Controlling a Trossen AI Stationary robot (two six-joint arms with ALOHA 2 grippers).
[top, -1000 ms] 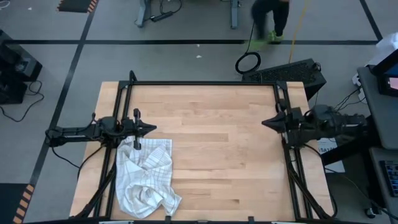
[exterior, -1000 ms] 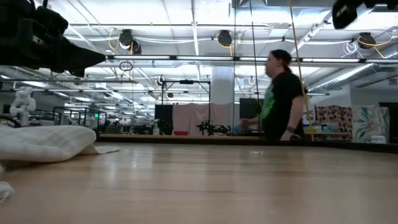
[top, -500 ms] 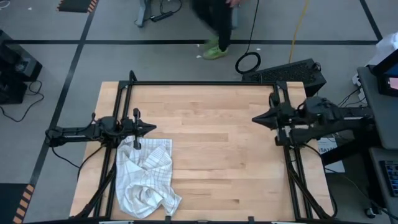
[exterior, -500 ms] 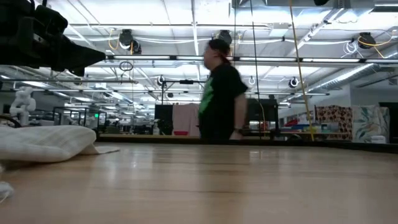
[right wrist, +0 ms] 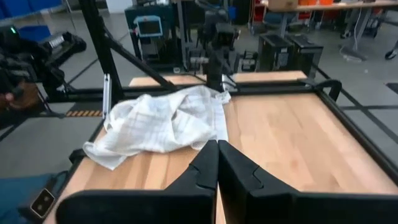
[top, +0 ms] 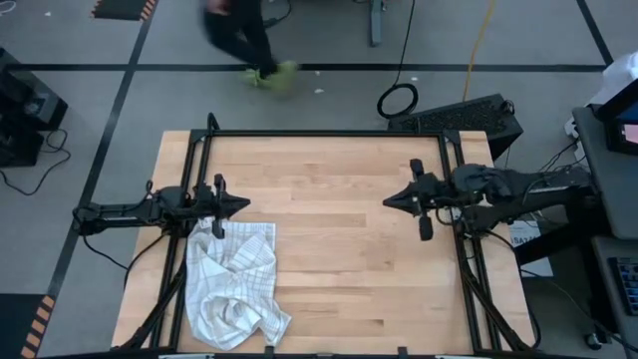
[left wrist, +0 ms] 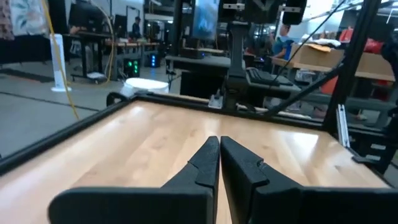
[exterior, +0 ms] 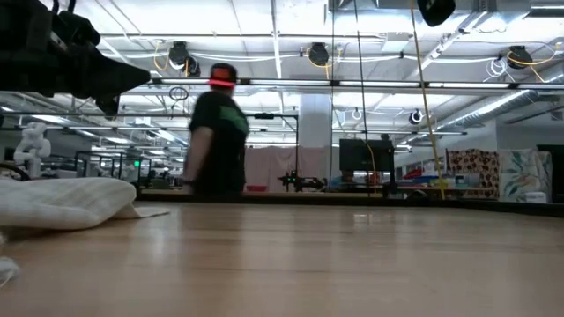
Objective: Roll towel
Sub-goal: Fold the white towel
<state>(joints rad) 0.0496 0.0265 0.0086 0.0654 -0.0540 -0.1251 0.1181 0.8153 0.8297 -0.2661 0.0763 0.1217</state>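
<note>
Now, towel (top: 234,281) crumpled in a loose heap at the desk's (top: 329,259) near left corner, left gripper (top: 242,206) hovering at its far edge with fingers (left wrist: 208,163) clenched on nothing, right gripper (top: 389,200) over the desk's right side, fingers (right wrist: 205,163) clenched and empty, person (exterior: 216,132) walking past behind the desk

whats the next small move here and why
Probably open the left gripper and lower it to the towel. The towel lies crumpled and untouched at the table's left front, right beside that gripper; both grippers are shut and empty, and the right gripper is far across.
</note>
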